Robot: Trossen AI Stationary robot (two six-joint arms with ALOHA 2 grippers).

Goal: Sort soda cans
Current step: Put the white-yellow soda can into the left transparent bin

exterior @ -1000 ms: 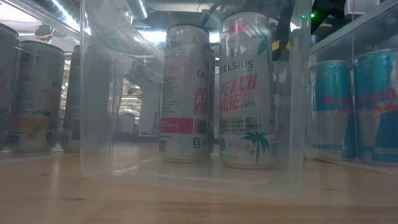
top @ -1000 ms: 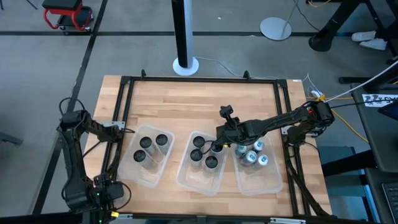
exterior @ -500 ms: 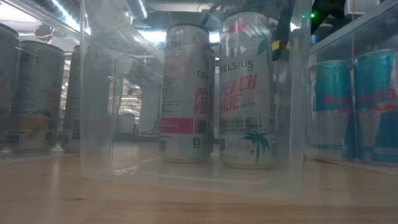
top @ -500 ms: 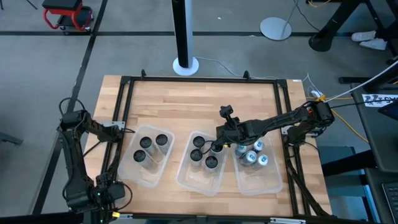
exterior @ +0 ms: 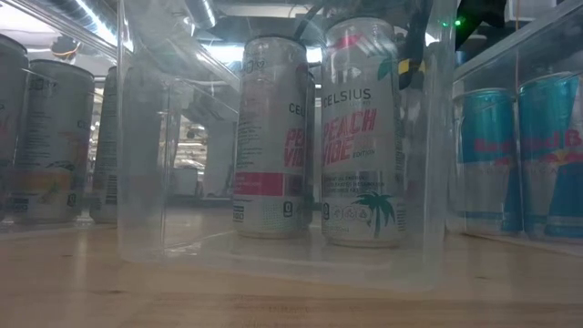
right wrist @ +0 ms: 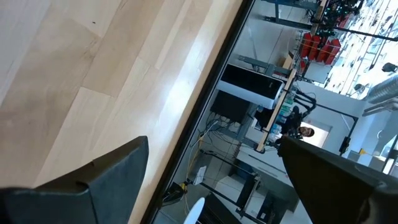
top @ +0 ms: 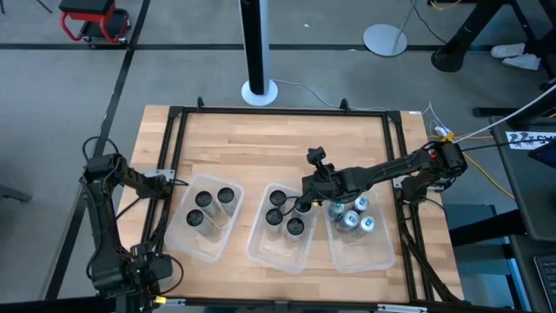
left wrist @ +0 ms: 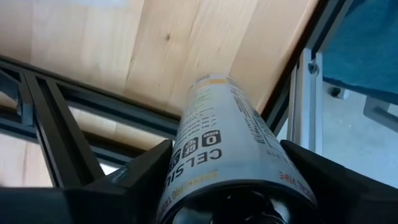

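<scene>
Upright soda cans fill three clear bins. The left bin [top: 207, 239] holds three dark-topped cans [top: 208, 209]. The middle bin [top: 280, 245] holds several dark-topped cans [top: 276, 217], which show as white Celsius cans [exterior: 364, 137] in the low view. The right bin [top: 360, 250] holds several silver-topped blue cans [top: 352, 217] [exterior: 537, 155]. My left gripper [top: 169, 180] is at the table's left side by the black frame, shut on a white Celsius can [left wrist: 230, 137]. My right gripper [top: 304, 205] is over the middle bin's far right corner, open [right wrist: 211, 180], with nothing between its fingers. My left gripper holds the can by its side wall [left wrist: 186, 162], pinched between the two fingers [left wrist: 140, 180]. The can lies along the fingers, its dark end toward the wrist and its other end [left wrist: 211, 84] sticking out past the fingertips. It is upright beside the frame, and its bottom end rests on the wood.
A black metal frame [top: 174, 139] runs around the tabletop and crosses under my left gripper [left wrist: 56, 124]. The far half of the wooden table [top: 278, 148] is bare. A black pole on a white base [top: 258, 87] stands beyond the far edge.
</scene>
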